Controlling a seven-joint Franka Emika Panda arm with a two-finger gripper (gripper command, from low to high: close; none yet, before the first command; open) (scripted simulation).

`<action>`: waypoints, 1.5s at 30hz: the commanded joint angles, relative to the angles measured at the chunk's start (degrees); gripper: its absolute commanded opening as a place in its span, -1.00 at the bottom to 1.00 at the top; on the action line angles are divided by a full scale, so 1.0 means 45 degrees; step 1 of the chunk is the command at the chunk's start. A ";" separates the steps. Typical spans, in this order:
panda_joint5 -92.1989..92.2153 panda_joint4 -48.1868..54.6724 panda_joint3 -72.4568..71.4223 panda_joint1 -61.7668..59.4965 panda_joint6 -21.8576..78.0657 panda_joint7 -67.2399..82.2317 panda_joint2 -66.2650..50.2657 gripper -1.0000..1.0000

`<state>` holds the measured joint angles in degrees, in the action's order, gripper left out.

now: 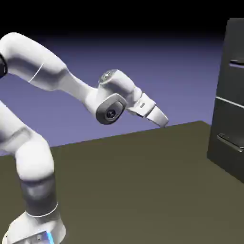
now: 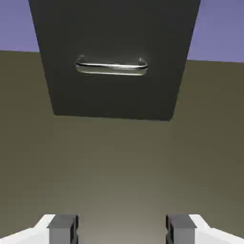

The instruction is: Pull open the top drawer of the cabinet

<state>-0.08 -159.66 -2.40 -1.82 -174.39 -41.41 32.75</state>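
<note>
The dark charcoal cabinet [image 1: 228, 119] stands at the exterior view's right edge, partly cut off. Its top drawer [image 1: 234, 81] is the uppermost front, carrying a thin light-grey bar handle [image 1: 237, 63], and it looks shut. My gripper [image 1: 162, 119] hangs above the table well to the left of the cabinet, below the top drawer's height, pointing down and toward it. In the hand view the cabinet [image 2: 114, 28] shows only its lowest part, with a bar handle [image 2: 112, 66] of a lower drawer. The gripper [image 2: 121, 231] is open, with only table between its grey fingertips [image 2: 63, 229].
A lower drawer front with a shiny silver bar handle [image 1: 229, 142] sits beneath the top drawer. The olive-brown table [image 1: 138, 181] stretches between the arm's base and the cabinet's foot.
</note>
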 commanded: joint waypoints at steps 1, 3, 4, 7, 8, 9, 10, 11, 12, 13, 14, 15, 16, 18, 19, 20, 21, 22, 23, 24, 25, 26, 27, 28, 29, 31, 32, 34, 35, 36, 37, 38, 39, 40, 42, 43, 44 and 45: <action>-0.0015 0.0248 -0.0443 -0.0462 -0.0070 0.0194 0.0017 0.00; -0.0044 0.0743 -0.1329 -0.1385 -0.0211 0.0582 0.0051 0.00; -0.0058 0.0991 -0.1772 -0.1846 -0.0282 0.0775 0.0068 0.00; -0.0102 0.1733 -0.3100 -0.3231 -0.0493 0.1357 0.0120 0.00; -0.0116 0.1981 -0.3543 -0.3692 -0.0563 0.1551 0.0137 0.00; -0.0131 0.2229 -0.3986 -0.4154 -0.0634 0.1744 0.0154 0.00; -0.0146 0.2476 -0.4429 -0.4615 -0.0704 0.1938 0.0171 0.00; -0.0160 0.2724 -0.4872 -0.5076 -0.0775 0.2132 0.0188 0.00; -0.0175 0.2971 -0.5314 -0.5538 -0.0845 0.2326 0.0205 0.00; -0.0189 0.3219 -0.5757 -0.5999 -0.0915 0.2520 0.0222 0.00; -0.0204 0.3466 -0.6200 -0.6461 -0.0986 0.2713 0.0239 0.00; -0.0218 0.3714 -0.6643 -0.6922 -0.1056 0.2907 0.0256 0.00; -0.0233 0.3962 -0.7086 -0.7384 -0.1127 0.3101 0.0273 0.00; -0.0262 0.4457 -0.7971 -0.8307 -0.1267 0.3489 0.0308 0.00; -0.0276 0.4704 -0.8414 -0.8768 -0.1338 0.3682 0.0325 0.00; -0.0291 0.4952 -0.8857 -0.9229 -0.1408 0.3876 0.0342 0.00; -0.0306 0.5199 -0.9300 -0.9691 -0.1479 0.4070 0.0359 0.00; -0.0320 0.5447 -0.9742 -1.0152 -0.1549 0.4264 0.0376 0.00; -0.0335 0.5695 -1.0185 -1.0614 -0.1619 0.4457 0.0393 0.00; -0.0349 0.5942 -1.0628 -1.1075 -0.1690 0.4651 0.0410 0.00; -0.0364 0.6190 -1.1071 -1.1537 -0.1760 0.4845 0.0427 0.00; -0.0378 0.6437 -1.1514 -1.1998 -0.1831 0.5039 0.0444 0.00; -0.0393 0.6685 -1.1956 -1.2459 -0.1901 0.5233 0.0461 0.00; -0.0407 0.6932 -1.2399 -1.2921 -0.1971 0.5426 0.0478 0.00; -0.0422 0.7180 -1.2842 -1.3382 -0.2042 0.5620 0.0495 0.00; -0.0451 0.7675 -1.3728 -1.4305 -0.2183 0.6008 0.0530 0.00; -0.0466 0.7923 -1.4171 -1.4767 -0.2253 0.6202 0.0547 0.00; -0.0495 0.8418 -1.5056 -1.5690 -0.2394 0.6589 0.0581 0.00; -0.0509 0.8665 -1.5499 -1.6151 -0.2464 0.6783 0.0598 0.00; -0.0524 0.8913 -1.5942 -1.6612 -0.2535 0.6977 0.0615 0.00; -0.0538 0.9161 -1.6385 -1.7074 -0.2605 0.7171 0.0632 0.00; -0.0553 0.9408 -1.6827 -1.7535 -0.2675 0.7364 0.0649 0.00; -0.0568 0.9656 -1.7270 -1.7997 -0.2746 0.7558 0.0666 0.00; -0.0582 0.9903 -1.7713 -1.8458 -0.2816 0.7752 0.0683 0.00; -0.0611 1.0399 -1.8599 -1.9381 -0.2957 0.8140 0.0718 0.00; -0.0626 1.0646 -1.9041 -1.9843 -0.3028 0.8333 0.0735 0.00; -0.0640 1.0894 -1.9484 -2.0304 -0.3098 0.8527 0.0752 0.00; -0.0655 1.1141 -1.9927 -2.0765 -0.3168 0.8721 0.0769 0.00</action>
<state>-3.03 -109.52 -92.07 -95.26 -188.65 -2.16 36.21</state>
